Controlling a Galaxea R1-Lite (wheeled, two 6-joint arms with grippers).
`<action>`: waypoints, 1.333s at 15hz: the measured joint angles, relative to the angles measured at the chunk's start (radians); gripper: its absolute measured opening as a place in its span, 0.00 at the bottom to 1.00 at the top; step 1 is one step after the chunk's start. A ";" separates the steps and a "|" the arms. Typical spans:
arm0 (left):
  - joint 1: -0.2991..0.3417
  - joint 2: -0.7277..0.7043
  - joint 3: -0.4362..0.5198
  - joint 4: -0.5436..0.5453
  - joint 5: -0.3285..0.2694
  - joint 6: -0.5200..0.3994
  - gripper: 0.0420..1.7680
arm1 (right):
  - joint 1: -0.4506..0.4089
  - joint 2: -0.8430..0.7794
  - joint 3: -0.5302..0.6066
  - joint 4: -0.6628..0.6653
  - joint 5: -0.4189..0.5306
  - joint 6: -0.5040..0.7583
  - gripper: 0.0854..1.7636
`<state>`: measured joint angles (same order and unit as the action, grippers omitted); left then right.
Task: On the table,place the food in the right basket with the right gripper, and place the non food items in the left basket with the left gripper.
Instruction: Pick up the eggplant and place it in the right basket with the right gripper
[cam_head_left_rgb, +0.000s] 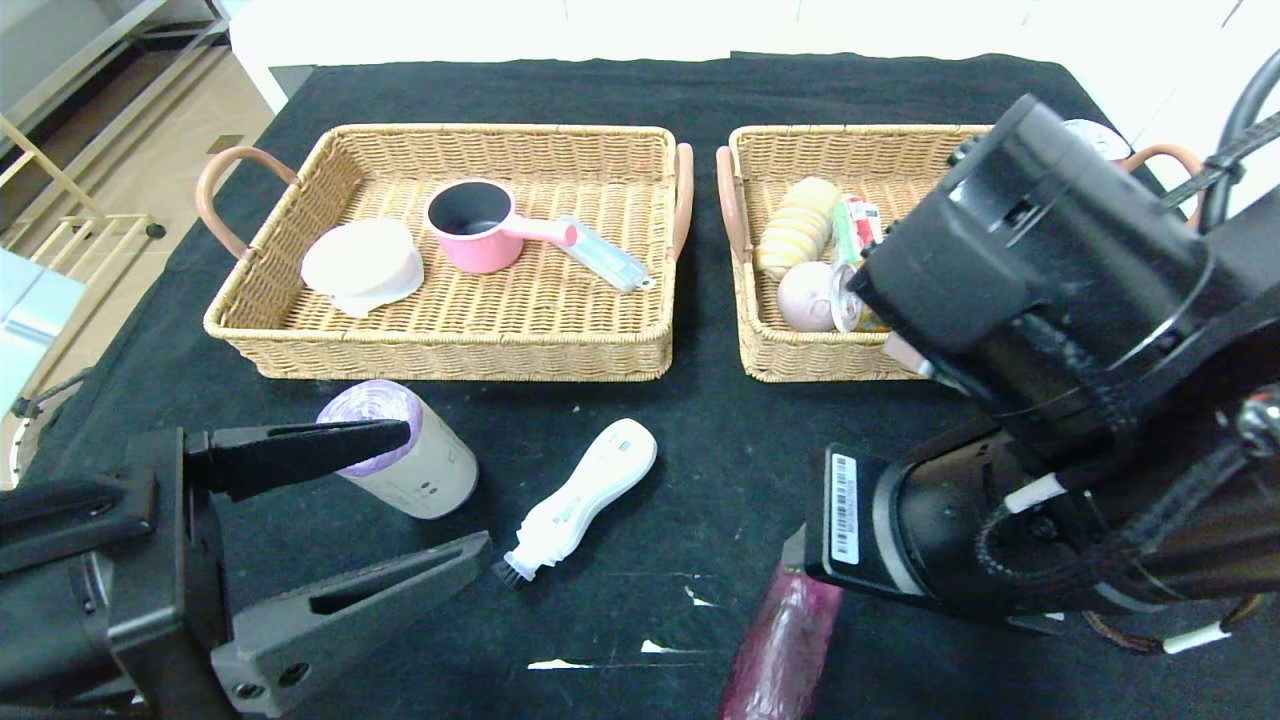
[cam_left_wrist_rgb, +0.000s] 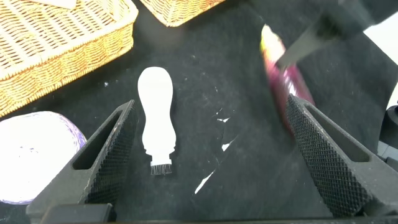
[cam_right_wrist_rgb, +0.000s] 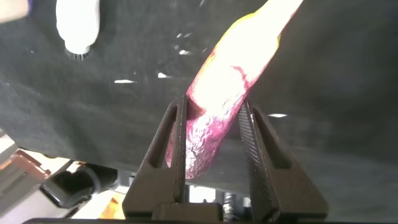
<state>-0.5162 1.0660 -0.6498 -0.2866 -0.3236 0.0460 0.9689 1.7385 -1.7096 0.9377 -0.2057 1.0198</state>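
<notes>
Fingers of the left gripper (cam_head_left_rgb: 420, 495) stand spread wide and hold nothing, low over the table (cam_head_left_rgb: 700, 420). Just beyond its upper finger stands the beige roll (cam_head_left_rgb: 405, 450); ahead of its fingertips lies the white brush (cam_head_left_rgb: 585, 495), bristles toward the robot. Farther beyond sits the left basket (cam_head_left_rgb: 450, 350), holding a pink saucepan (cam_head_left_rgb: 480, 225). To the right, the right gripper (cam_right_wrist_rgb: 214, 137) is clamped on the purple eggplant (cam_head_left_rgb: 785, 640), its two fingers pressed against the sides. Beyond that arm sits the right basket (cam_head_left_rgb: 800, 365), with the potato (cam_head_left_rgb: 805, 295) and cans (cam_head_left_rgb: 855, 310) inside.
</notes>
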 joint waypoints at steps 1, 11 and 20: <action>0.000 0.001 0.000 0.000 0.000 0.000 0.97 | -0.019 -0.022 0.002 0.000 -0.004 -0.032 0.32; -0.002 0.003 0.004 0.001 -0.001 0.003 0.97 | -0.220 -0.137 -0.114 -0.012 -0.023 -0.204 0.32; -0.005 0.011 0.005 0.001 -0.003 0.004 0.97 | -0.375 -0.074 -0.259 -0.222 -0.022 -0.354 0.31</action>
<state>-0.5215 1.0770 -0.6445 -0.2855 -0.3266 0.0504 0.5936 1.6649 -1.9681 0.7153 -0.2274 0.6653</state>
